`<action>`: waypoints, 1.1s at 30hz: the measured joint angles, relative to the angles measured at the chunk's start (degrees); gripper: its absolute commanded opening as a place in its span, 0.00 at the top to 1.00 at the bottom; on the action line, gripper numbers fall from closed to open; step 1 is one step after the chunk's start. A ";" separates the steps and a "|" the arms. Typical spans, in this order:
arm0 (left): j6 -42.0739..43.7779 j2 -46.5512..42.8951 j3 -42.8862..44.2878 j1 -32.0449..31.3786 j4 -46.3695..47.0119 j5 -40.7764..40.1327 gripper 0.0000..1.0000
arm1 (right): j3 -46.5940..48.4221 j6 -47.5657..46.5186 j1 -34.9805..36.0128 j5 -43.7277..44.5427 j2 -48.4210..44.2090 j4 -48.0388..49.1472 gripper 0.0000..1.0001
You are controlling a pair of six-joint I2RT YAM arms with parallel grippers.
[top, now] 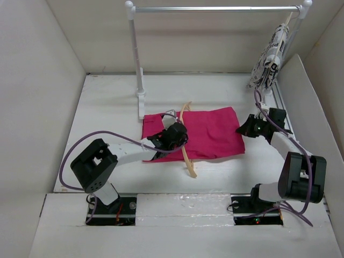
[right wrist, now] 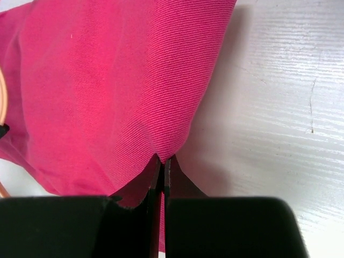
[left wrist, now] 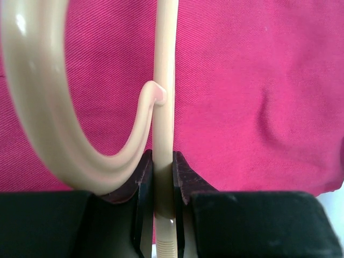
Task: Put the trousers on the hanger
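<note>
The magenta trousers (top: 207, 131) lie folded flat on the white table, mid-scene. Across their left part stands the tan plastic hanger (top: 186, 141), running from far to near. My left gripper (top: 174, 134) is shut on the hanger's straight bar (left wrist: 164, 80), pinched between both fingers, with the curved hook (left wrist: 37, 107) arching to the left over the pink cloth (left wrist: 258, 97). At the trousers' right edge, my right gripper (top: 246, 128) is shut on a pinch of the cloth (right wrist: 107, 80), the fabric pulled up into a small peak at the fingertips (right wrist: 162, 164).
A white rail (top: 215, 8) on two posts (top: 135, 54) spans the back. A black-and-white patterned garment (top: 271, 54) hangs at its right end. White walls enclose the table (right wrist: 279, 107) on the left, right and back.
</note>
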 measured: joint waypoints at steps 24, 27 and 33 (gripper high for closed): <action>9.94 -4.00 21.20 -5.35 -11.74 -3.89 1.00 | 7.89 12.59 38.69 6.64 -26.43 -6.93 0.28; 12.15 -4.02 29.09 -5.49 -13.55 -3.69 1.00 | 19.61 10.62 38.34 12.17 -24.81 -12.96 0.27; 14.21 -4.33 39.04 -4.90 -18.05 -1.68 1.00 | 25.92 10.88 35.23 10.95 -28.65 -13.27 0.26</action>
